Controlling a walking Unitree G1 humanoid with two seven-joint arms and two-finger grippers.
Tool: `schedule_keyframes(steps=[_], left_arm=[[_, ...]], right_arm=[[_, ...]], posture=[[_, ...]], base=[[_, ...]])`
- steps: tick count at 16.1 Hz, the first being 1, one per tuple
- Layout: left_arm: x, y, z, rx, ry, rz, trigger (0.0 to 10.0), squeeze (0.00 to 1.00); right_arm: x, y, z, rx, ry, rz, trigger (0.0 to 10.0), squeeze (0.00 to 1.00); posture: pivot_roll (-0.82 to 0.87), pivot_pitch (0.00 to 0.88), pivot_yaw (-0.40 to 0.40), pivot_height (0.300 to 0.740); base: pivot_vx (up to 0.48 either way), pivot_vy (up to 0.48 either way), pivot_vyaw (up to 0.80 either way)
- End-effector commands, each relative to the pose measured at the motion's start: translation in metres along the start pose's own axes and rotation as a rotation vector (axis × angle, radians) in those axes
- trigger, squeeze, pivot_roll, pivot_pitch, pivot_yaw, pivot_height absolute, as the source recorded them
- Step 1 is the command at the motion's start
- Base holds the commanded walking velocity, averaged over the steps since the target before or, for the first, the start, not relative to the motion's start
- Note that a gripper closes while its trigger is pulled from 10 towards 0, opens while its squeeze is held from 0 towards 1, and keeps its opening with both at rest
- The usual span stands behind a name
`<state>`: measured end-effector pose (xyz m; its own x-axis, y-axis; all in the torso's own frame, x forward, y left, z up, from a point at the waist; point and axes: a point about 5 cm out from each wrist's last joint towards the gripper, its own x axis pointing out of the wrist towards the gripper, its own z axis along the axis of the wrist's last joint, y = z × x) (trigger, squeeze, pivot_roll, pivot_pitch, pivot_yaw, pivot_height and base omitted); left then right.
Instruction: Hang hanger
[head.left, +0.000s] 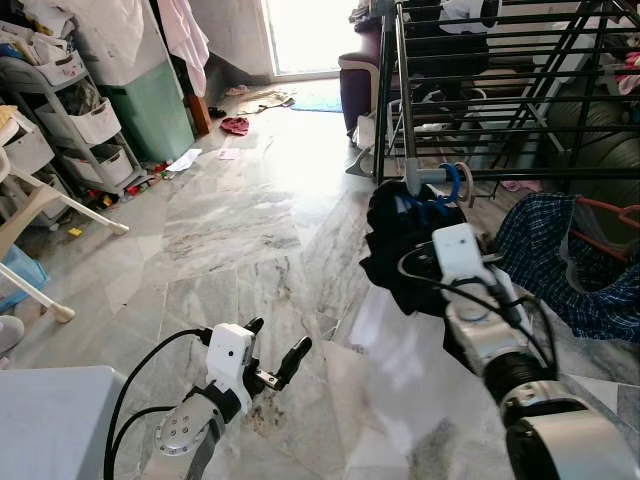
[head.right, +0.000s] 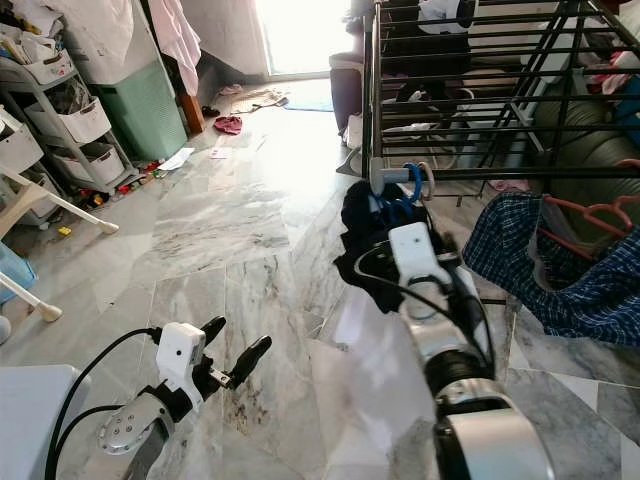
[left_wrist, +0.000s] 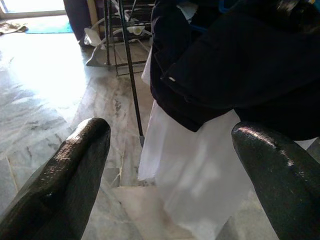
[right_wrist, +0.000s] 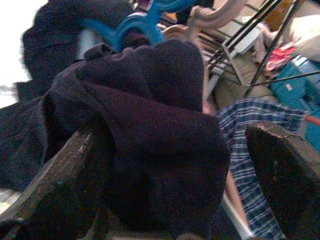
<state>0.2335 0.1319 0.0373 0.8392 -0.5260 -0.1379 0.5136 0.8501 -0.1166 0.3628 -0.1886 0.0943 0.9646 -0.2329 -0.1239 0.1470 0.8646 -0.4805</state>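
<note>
A blue hanger (head.left: 452, 186) hooks over the end of the black drying rack's low rail (head.left: 520, 174). A dark garment (head.left: 398, 242) hangs bunched from it. My right gripper (right_wrist: 180, 170) reaches up to that garment from below. Its fingers (right_wrist: 75, 175) stand wide apart, open, with the dark cloth bulging between them. In the eye views its white wrist camera (head.left: 459, 251) hides the fingertips. My left gripper (head.left: 278, 345) hovers low over the marble floor, open and holding nothing, pointed toward the garment (left_wrist: 235, 65).
A blue plaid shirt (head.left: 560, 262) on a reddish hanger (head.left: 610, 212) hangs from the rack (head.left: 400, 90) to the right. A white sheet (head.left: 395, 335) hangs behind and below the garment. A shelf cart (head.left: 85, 130) and green bin (head.left: 155, 105) line the left wall.
</note>
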Motion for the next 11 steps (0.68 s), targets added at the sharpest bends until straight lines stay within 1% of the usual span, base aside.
schedule_keyframes(steps=[1,2,3,4,6,7,8,10,11], left_arm=[[-0.002,0.002,-0.002,0.003,0.014,0.007,10.0,0.0],[-0.003,0.001,-0.002,0.004,0.014,0.01,10.0,0.0],[-0.003,0.001,-0.002,0.004,0.014,0.011,10.0,0.0],[-0.004,0.001,-0.002,0.005,0.015,0.013,10.0,0.0],[-0.004,0.001,-0.003,0.007,0.018,0.014,10.0,0.0],[-0.005,0.001,-0.003,0.008,0.021,0.012,10.0,0.0],[-0.005,0.001,-0.003,0.012,0.024,0.008,10.0,0.0],[-0.006,0.0,-0.003,0.016,0.028,0.001,10.0,0.0],[-0.006,-0.001,-0.003,0.017,0.026,-0.01,10.0,0.0]], right_arm=[[0.001,-0.002,0.003,-0.004,-0.017,-0.013,10.0,0.0],[0.001,-0.008,-0.007,0.018,0.026,-0.021,10.0,0.0],[0.0,-0.009,-0.01,0.029,0.041,-0.019,10.0,0.0],[-0.001,-0.01,-0.017,0.065,0.072,-0.002,10.0,0.0],[-0.004,-0.004,-0.027,0.134,0.122,0.077,10.0,0.0],[-0.005,-0.003,-0.03,0.145,0.135,0.09,10.0,0.0],[-0.007,0.001,-0.033,0.171,0.152,0.134,10.0,0.0],[-0.01,0.006,-0.036,0.176,0.155,0.203,10.0,0.0],[-0.01,0.005,-0.036,0.154,0.143,0.208,10.0,0.0]], posture=[[-0.08,0.001,0.084,0.74],[-0.08,0.0,0.08,0.74],[-0.08,0.0,0.079,0.74],[-0.08,0.0,0.078,0.74],[-0.08,0.0,0.081,0.74],[-0.08,0.0,0.079,0.74],[-0.08,0.0,0.081,0.74],[-0.08,0.0,0.084,0.74],[-0.09,0.0,0.086,0.74]], base=[[0.0,0.0,0.0],[0.0,0.0,0.0],[0.0,0.0,0.0],[0.0,0.0,0.0],[0.0,0.0,0.0],[0.0,0.0,0.0],[0.0,0.0,0.0],[0.0,0.0,0.0],[0.0,0.0,0.0]])
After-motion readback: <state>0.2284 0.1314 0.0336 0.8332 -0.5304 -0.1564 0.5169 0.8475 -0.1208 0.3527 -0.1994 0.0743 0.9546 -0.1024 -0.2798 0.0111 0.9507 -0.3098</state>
